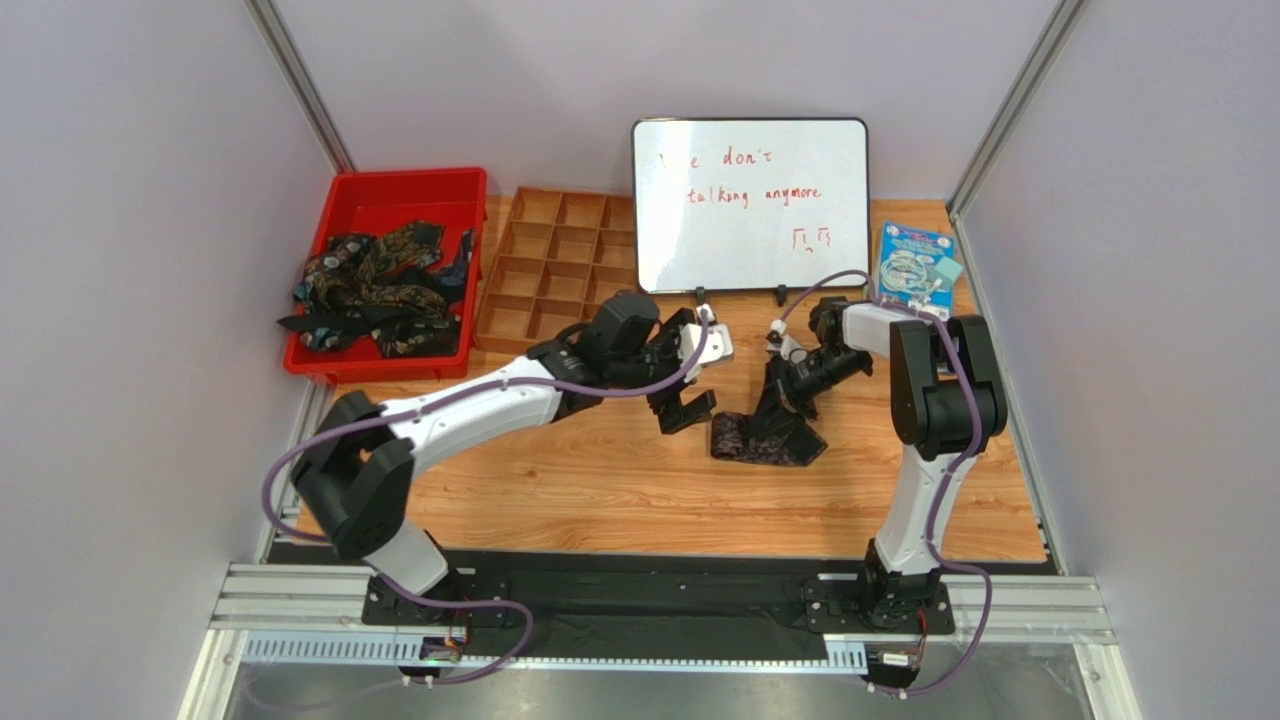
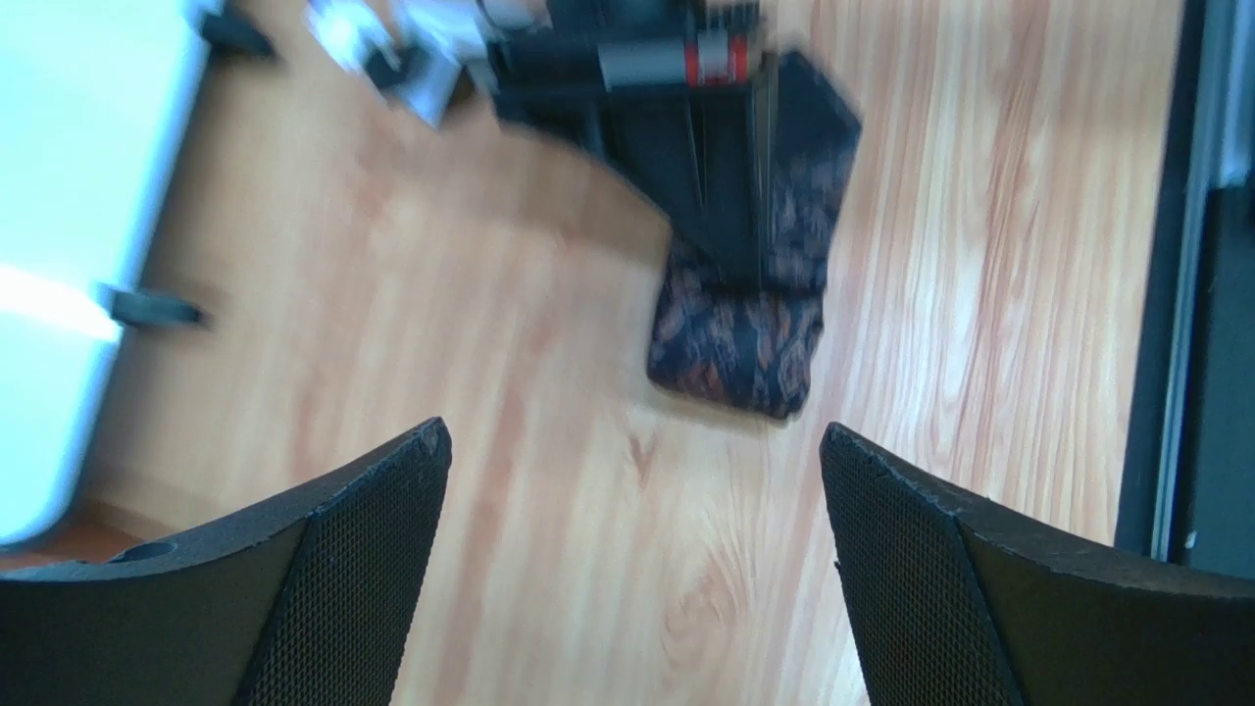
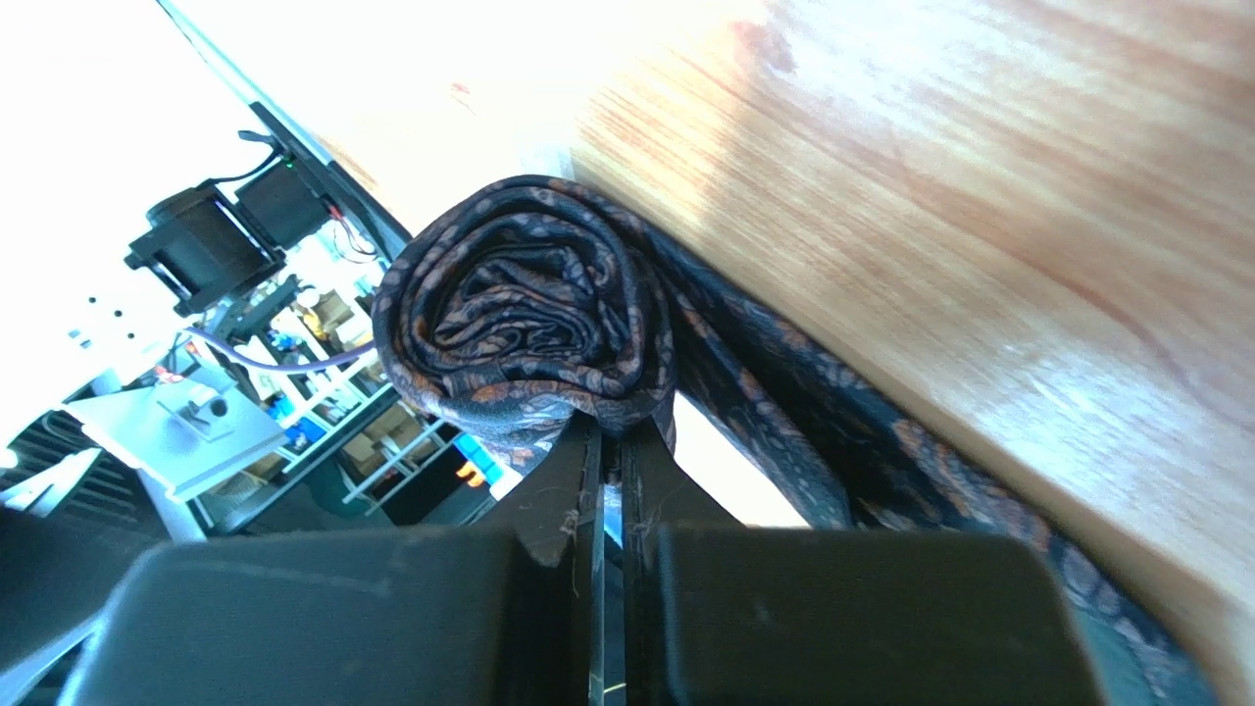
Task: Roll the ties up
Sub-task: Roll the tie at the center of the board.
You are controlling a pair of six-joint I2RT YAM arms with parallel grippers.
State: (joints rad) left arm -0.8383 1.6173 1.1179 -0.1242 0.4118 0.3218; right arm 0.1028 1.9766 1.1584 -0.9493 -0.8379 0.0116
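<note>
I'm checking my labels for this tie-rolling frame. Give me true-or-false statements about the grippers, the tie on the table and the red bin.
1. The left gripper is open and empty. True.
2. The right gripper hangs open above the dark paisley-print fabric tie. False: it is shut on the tie's rolled end.
3. That tie is partly rolled into a spiral. True.
4. The red plastic bin is empty. False: it holds a heap of ties.

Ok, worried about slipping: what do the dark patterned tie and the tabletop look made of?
The dark paisley-print tie: soft woven fabric, maybe silk or polyester; faint sheen on rolled folds. The orange-brown tabletop: wood or wood-look laminate, smooth; grain lines, glare.
</note>
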